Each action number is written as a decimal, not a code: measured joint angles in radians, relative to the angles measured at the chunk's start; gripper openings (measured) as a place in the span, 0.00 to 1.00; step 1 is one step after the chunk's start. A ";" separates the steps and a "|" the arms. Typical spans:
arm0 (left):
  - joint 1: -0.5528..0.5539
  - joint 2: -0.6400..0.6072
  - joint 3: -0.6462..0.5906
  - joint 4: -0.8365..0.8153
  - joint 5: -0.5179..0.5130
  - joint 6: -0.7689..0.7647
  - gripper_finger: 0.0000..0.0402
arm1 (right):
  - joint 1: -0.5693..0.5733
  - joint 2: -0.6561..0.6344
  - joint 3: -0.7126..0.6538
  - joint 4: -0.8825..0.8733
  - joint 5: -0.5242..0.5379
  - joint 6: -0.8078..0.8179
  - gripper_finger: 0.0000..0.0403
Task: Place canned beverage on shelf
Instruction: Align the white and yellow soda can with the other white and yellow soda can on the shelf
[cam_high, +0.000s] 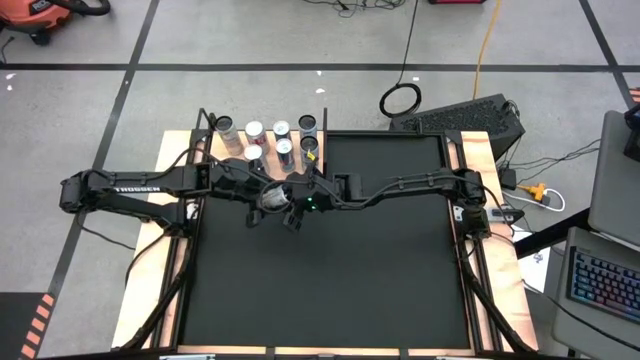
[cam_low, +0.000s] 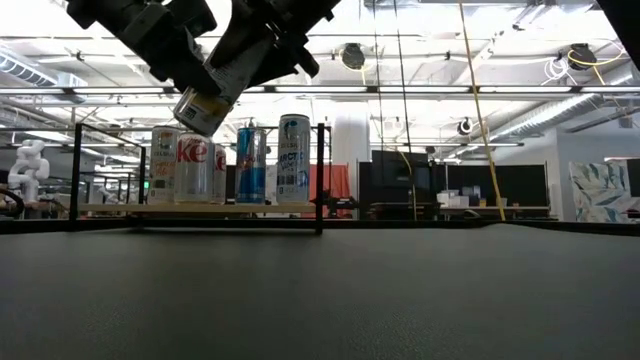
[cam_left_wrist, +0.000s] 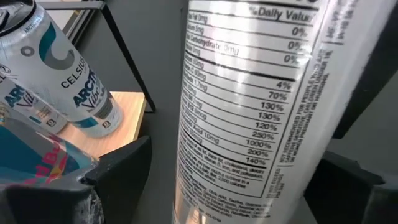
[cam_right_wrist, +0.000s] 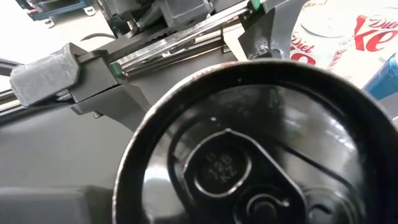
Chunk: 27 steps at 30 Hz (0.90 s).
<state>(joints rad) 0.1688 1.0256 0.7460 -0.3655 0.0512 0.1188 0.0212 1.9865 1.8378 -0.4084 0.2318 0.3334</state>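
A slim silver can with a nutrition label hangs tilted above the black mat, just near of the shelf. My right gripper is shut on it, and the right wrist view looks onto its black lid. My left gripper is open. Its fingers stand on either side of the can's body, with a gap showing on at least one side. Several cans stand upright on the shelf's light-wood board. My right gripper holds the can by its upper part, near the lid end. The fingers come slanting down from the table's right side and lie roughly along the can. The can hangs clear, tilted, its bottom end lowest and toward the left. The lid hides the contact in the wrist view.
Thin black uprights stand at the shelf's corners, close to the hanging can. A Celsius can stands at the shelf's near corner. The black mat stretches toward the near edge. A keyboard lies beyond the table's right side.
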 joint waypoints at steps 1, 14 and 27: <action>0.000 0.000 0.000 -0.001 0.000 0.000 0.91 | 0.000 0.000 0.000 0.000 -0.001 -0.002 0.57; -0.001 0.000 0.000 -0.007 0.005 0.001 0.62 | -0.002 0.000 0.000 0.000 -0.030 0.000 0.58; -0.001 -0.051 0.000 -0.049 0.018 0.030 0.61 | -0.001 -0.029 0.002 -0.031 -0.086 -0.018 0.63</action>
<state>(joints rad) 0.1675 0.9742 0.7460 -0.4142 0.0691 0.1492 0.0200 1.9580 1.8396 -0.4396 0.1457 0.3151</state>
